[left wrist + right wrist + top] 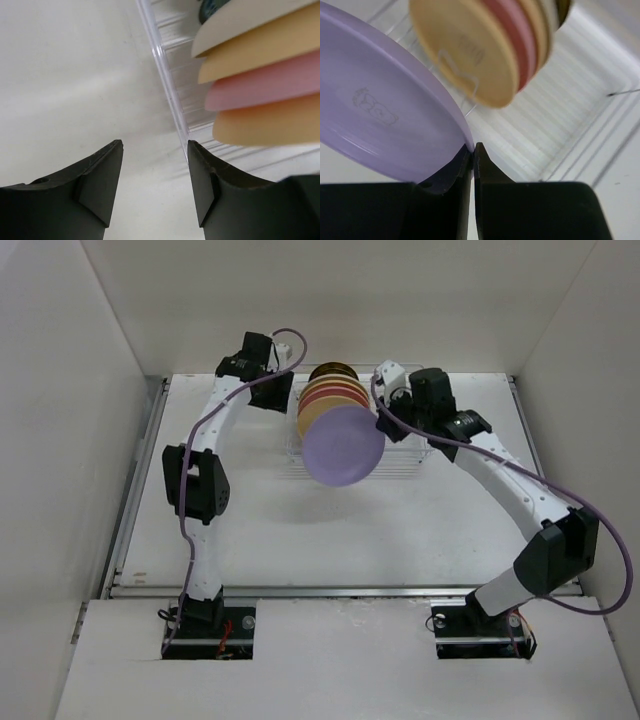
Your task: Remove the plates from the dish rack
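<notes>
My right gripper [388, 423] [473, 146] is shut on the right rim of the lavender plate [342, 446] [385, 110], which hangs tilted in front of the row. Behind it, several plates [330, 395] stand on edge in the wire dish rack [405, 468] [550, 130]: yellow-orange [465, 50] [270, 125], pink [265, 85], another yellow-orange, cream, and a dark patterned one at the back. My left gripper [284, 392] [155, 145] is open over the table just outside the rack's left rim [170, 95], with nothing between its fingers.
White walls close in the table on the left, right and back. The rack sits at the back middle. A metal rail [340, 590] runs along the table's near edge in front of the arm bases.
</notes>
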`<state>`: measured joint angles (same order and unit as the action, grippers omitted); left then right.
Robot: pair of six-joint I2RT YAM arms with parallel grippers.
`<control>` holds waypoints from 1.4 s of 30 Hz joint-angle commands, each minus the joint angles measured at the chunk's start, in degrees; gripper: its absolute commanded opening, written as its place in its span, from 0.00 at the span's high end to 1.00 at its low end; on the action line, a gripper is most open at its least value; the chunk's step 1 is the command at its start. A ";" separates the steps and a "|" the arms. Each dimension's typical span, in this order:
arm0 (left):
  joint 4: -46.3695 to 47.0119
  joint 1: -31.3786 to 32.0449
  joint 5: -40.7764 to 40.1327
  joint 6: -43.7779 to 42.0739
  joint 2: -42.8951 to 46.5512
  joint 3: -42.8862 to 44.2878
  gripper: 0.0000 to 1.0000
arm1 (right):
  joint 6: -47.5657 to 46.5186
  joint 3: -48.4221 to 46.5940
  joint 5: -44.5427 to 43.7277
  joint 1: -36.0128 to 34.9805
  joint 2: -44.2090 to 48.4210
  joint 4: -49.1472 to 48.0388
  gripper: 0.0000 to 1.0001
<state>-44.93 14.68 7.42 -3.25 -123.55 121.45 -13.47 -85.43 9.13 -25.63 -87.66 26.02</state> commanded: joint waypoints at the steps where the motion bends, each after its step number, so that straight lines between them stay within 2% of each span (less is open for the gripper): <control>1: 2.65 1.14 2.67 -8.42 8.40 -0.60 0.48 | 1.52 5.68 8.35 -2.84 1.61 7.98 1.00; 3: 1.96 2.80 7.32 -16.13 8.94 -1.13 0.50 | 2.91 7.99 10.03 -3.38 1.61 9.04 1.00; 6: 0.81 5.09 8.14 -21.00 8.86 -1.13 0.51 | 4.85 12.38 11.44 -5.57 -1.71 9.84 1.00; 9: 1.50 6.32 5.94 -22.06 7.44 -1.13 0.54 | 7.05 16.25 6.62 -7.06 -5.05 7.48 1.00; 13: 2.04 6.86 5.94 -22.59 4.98 -1.13 0.66 | 11.18 18.98 5.90 -7.07 -6.91 2.29 1.00; 16: 2.04 7.38 5.94 -22.59 3.66 -0.60 0.66 | 12.07 20.30 5.90 -7.07 -9.18 1.23 0.95; 20: 2.65 8.00 5.94 -22.59 2.61 -0.60 0.66 | 13.39 20.83 5.90 -7.07 -10.95 1.23 0.75; 21: 2.65 8.00 5.33 -22.59 2.00 -0.60 0.66 | 13.91 20.83 5.38 -7.07 -10.96 1.23 0.67; 24: 3.79 8.53 3.75 -21.46 1.47 -0.60 0.66 | 13.91 20.83 5.38 -7.07 -9.29 0.70 0.54; 27: 4.32 8.53 3.74 -20.92 0.94 -0.07 0.66 | 14.44 20.30 5.38 -7.07 -6.66 1.31 0.53; 30: 4.32 8.53 4.79 -19.87 0.41 -0.07 0.71 | 14.44 18.37 4.59 -7.07 -4.03 2.63 0.53; 36: 3.79 8.53 4.10 -18.12 -0.11 0.45 1.00 | 14.44 14.16 2.83 -7.07 -0.85 4.30 0.48; 42: -1.73 7.92 4.09 -18.11 0.41 4.84 1.00 | 14.44 11.16 2.83 -7.07 -0.32 5.44 0.48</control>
<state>-42.11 22.68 9.39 -24.45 -124.40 122.19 0.32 -71.88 12.60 -32.64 -89.47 30.50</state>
